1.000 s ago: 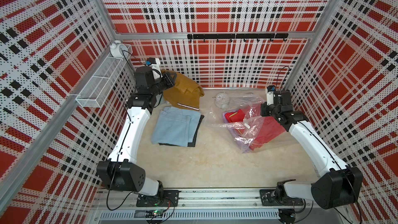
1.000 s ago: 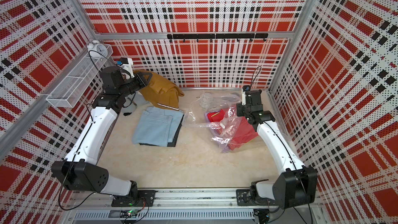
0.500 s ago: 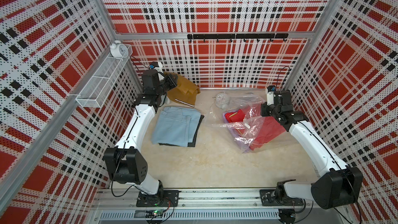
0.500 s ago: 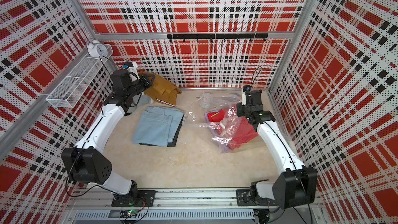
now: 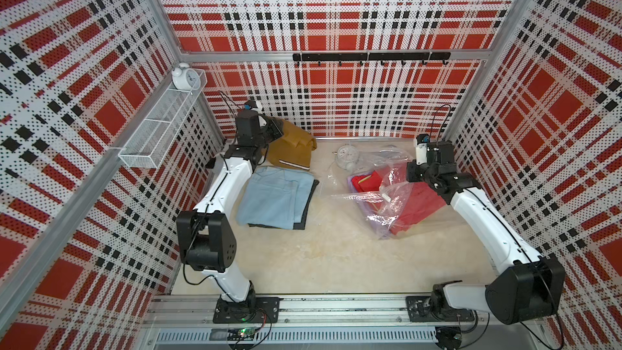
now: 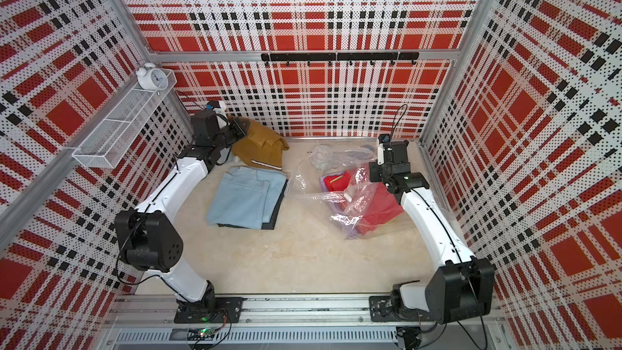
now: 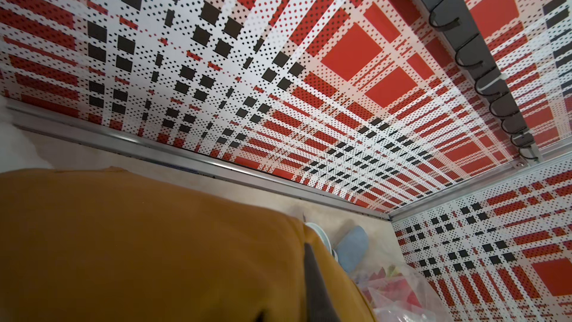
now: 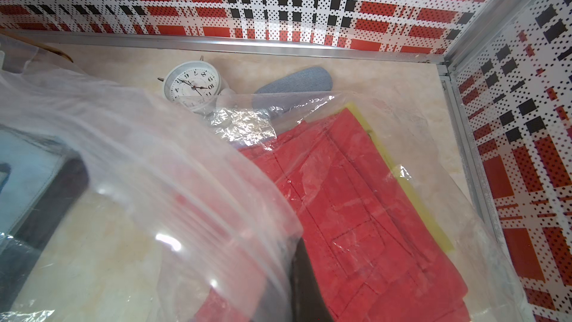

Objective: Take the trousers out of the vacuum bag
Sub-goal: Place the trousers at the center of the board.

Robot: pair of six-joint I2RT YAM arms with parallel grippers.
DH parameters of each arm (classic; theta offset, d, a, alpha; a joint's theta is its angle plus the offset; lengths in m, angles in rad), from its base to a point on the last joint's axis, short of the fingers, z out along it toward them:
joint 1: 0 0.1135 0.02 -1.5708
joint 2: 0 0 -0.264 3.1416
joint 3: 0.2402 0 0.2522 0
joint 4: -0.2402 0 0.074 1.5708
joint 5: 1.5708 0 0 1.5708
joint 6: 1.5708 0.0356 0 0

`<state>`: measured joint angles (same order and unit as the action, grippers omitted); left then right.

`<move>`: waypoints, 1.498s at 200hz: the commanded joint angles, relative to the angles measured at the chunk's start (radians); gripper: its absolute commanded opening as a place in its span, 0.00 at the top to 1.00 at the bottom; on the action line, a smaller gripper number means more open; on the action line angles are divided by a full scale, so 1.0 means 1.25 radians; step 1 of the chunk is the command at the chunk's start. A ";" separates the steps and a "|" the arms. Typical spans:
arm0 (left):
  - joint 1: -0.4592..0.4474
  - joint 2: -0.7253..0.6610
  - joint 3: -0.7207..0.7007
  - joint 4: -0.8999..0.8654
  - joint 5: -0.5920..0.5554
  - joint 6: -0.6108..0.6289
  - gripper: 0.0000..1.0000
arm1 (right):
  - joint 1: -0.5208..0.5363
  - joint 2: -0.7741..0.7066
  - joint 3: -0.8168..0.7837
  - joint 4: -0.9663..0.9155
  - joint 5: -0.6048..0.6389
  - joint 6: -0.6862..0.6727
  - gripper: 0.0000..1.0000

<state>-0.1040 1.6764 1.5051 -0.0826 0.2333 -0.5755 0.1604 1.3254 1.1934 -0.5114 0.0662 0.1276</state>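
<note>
My left gripper is shut on the mustard-brown trousers at the back left. The cloth slopes down to the table. Light blue trousers lie folded on charcoal-black trousers. The clear vacuum bag lies at the right. Inside it are red trousers, with a yellow-green edge under them. My right gripper is shut on the bag's upper film and holds it raised.
A white alarm clock and a grey-blue oval thing lie behind the bag. A wire basket on the left wall holds another clock. A black hook rail crosses the back wall. Plaid walls enclose the table closely.
My left arm has moved the mustard-brown trousers a little to the right and lowered them partway. The right arm and the bag have not moved.
</note>
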 commanded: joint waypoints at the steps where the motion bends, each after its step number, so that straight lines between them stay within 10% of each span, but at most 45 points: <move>1: -0.014 -0.103 -0.048 0.113 -0.050 0.001 1.00 | -0.012 0.003 0.018 0.000 0.007 -0.004 1.00; 126: -0.108 -0.468 -0.425 0.027 -0.264 -0.062 1.00 | -0.012 0.008 0.029 -0.003 -0.023 -0.003 1.00; 261: -0.158 -0.561 -0.740 -0.039 -0.294 -0.170 1.00 | -0.013 0.000 0.018 0.000 -0.039 0.002 1.00; 299: -0.131 -0.591 -0.720 -0.114 -0.319 -0.154 0.58 | -0.013 0.011 0.025 0.004 -0.048 0.002 1.00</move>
<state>-0.2897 0.9688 0.5850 -0.1669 -0.1452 -0.7784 0.1547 1.3388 1.1995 -0.5217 0.0177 0.1253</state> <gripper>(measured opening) 0.349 0.040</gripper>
